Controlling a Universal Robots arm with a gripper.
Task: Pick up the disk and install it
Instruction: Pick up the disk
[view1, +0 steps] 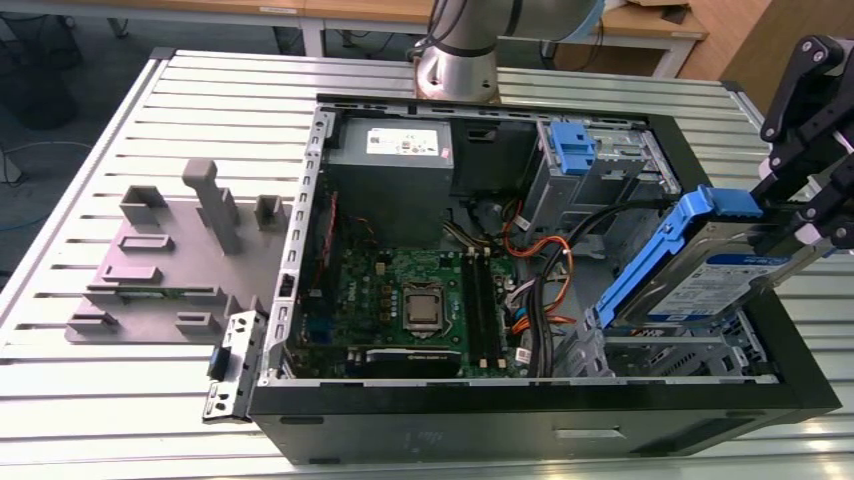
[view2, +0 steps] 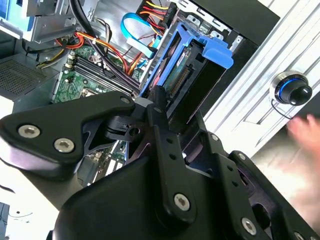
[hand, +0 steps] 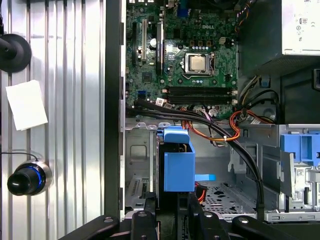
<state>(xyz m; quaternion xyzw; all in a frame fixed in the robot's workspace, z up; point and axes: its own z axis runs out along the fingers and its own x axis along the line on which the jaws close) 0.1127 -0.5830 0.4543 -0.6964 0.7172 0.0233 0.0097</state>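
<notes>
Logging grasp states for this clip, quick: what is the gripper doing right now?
Gripper: closed, holding the disk tilted over the open computer case.

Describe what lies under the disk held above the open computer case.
Under the disk sits the case's metal drive bay, its perforated floor showing in the first wrist view. The disk covers the part directly beneath it.

Tool clamped on disk @ exterior view's right edge
</notes>
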